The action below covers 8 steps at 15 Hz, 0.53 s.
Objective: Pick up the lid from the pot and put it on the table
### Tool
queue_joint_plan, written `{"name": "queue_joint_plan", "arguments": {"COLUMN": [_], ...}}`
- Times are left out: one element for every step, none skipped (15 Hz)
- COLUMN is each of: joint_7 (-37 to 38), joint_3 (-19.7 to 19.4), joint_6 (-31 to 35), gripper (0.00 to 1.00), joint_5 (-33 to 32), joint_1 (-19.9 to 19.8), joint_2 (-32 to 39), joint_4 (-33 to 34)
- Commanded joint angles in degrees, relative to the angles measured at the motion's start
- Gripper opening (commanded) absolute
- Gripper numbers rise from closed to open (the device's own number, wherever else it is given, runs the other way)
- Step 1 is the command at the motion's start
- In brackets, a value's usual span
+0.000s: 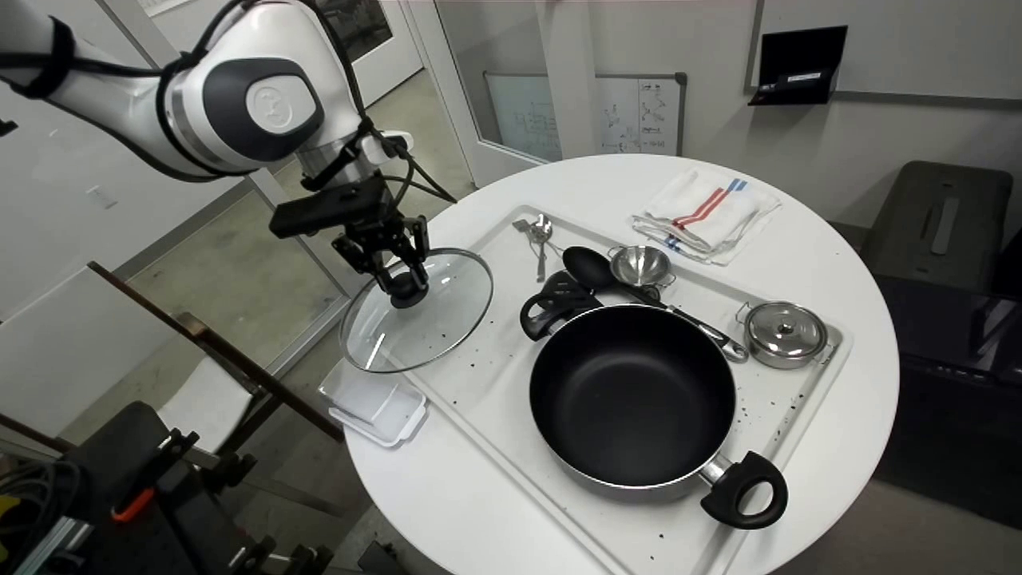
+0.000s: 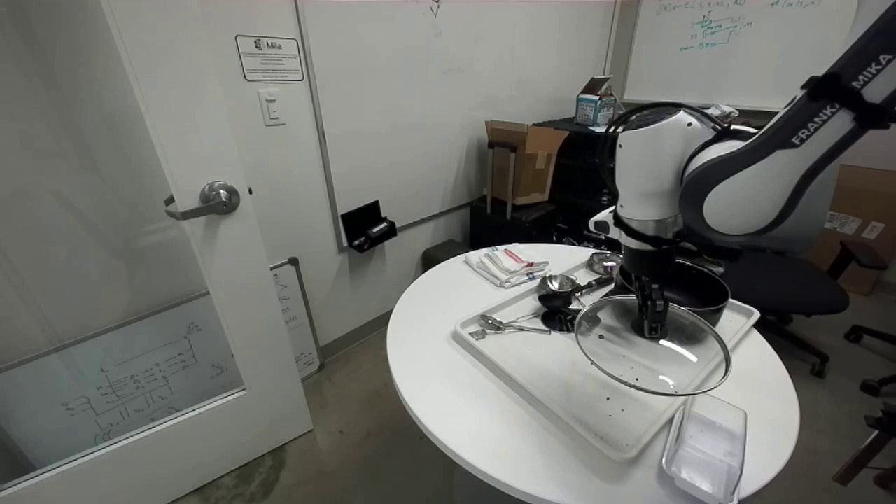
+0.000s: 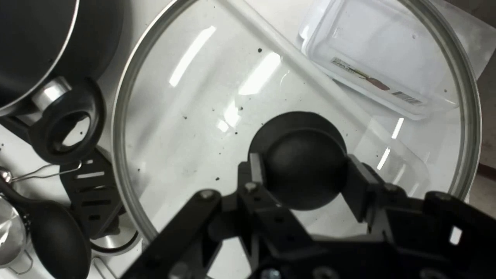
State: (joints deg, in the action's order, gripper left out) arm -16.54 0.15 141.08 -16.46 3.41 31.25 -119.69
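Behind everything, a whiteboard (image 2: 462, 105) is hanging in the upper middle of an exterior view, and at the lower right of that frame a round white bench (image 2: 434, 378) is carrying the things. Slightly below the centre of the wrist view, the jaws are gripping a dark knob (image 3: 304, 170) from two sides, closed as far as this knob is allowing. Around the knob the glass lid (image 3: 193, 135) is spreading, held in the air by the jaws and filling most of the frame. In an exterior view it is hanging left of the centre, over the border of a white tray (image 1: 511, 383). Just below it, a clear plastic container (image 1: 383, 411) is resting on the bench. Right of the centre, the black pot (image 1: 631, 399) is standing on the tray, apart from the lid, and its inside is showing. Farther up, a black spoon (image 1: 589, 267) and a silvery bowl (image 1: 641, 263) are lying near the pot; at the right, a covered metal saucepan (image 1: 786, 334) is sitting on the tray. Toward the top, a folded towel (image 1: 707, 212) with red and blue stripes is lying on the bench.
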Motion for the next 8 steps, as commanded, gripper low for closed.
{"name": "queue_joint_plan", "arguments": {"joint_7": [-0.17,-0.27,-0.59,-0.79,-1.10,-1.35,-1.26,-1.15], "joint_3": [-0.29,-0.34,-0.25,-0.19,-0.03,0.09,0.06,0.04], "joint_6": [-1.11,-1.35,-2.19,-2.55,-3.46,-4.52,-5.86,-7.23], "gripper": [0.25,0.25,0.25,0.25,0.25,0.25,0.25,0.25], "joint_5": [-1.59,-1.55,-1.25,-1.11,-0.78,-0.53,-0.36,-0.26], "joint_1": [-0.39,-0.50,-0.71,-0.87,-1.12,-1.30,-1.35,-1.40], "joint_2": [1.10,1.50,1.94,2.28,2.68,2.98,3.36,3.77], "joint_4": [1.04,1.18,1.58,1.80,2.26,2.70,3.40,4.18]}}
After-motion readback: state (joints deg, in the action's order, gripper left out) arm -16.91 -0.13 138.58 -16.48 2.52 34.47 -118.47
